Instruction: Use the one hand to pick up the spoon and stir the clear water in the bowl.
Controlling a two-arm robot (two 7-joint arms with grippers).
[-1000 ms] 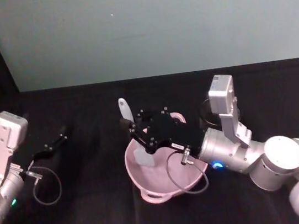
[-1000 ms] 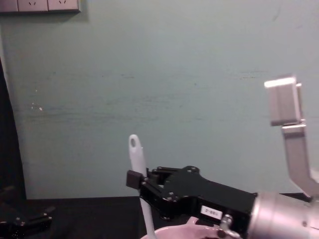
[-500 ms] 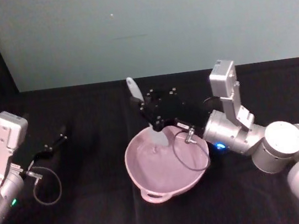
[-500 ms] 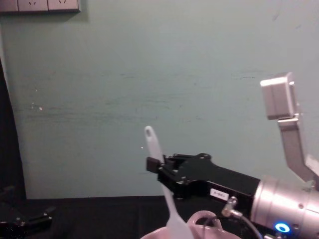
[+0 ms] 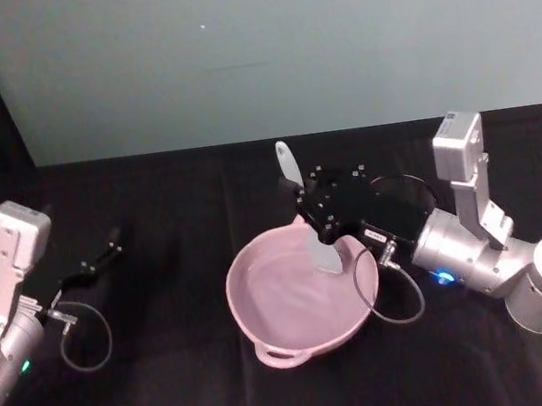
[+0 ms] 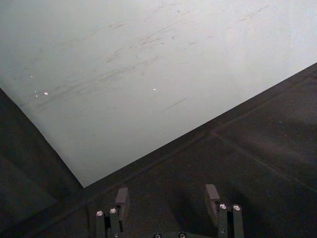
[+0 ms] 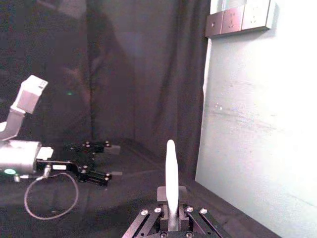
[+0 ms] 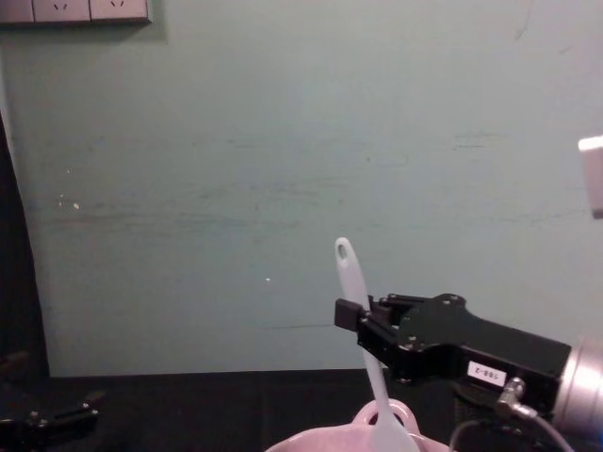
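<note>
The right gripper point(image 5: 303, 201) is clamping its thin fingers tight on the white spoon point(image 5: 322, 251), partway up the handle. The spoon is standing almost upright, holed end up, its flat head hanging inside the pink bowl point(image 5: 242, 303) by the far right rim; I can't tell if it's touching bottom. Far to the left, the left gripper point(image 5: 105, 255) is sitting low over the black table point(image 5: 177, 398), jaws spread wide, nothing between them

bowl point(image 5: 234, 287) mid-table (spoon point(image 5: 323, 251) inside), bare cloth point(image 5: 161, 279) leftward
</note>
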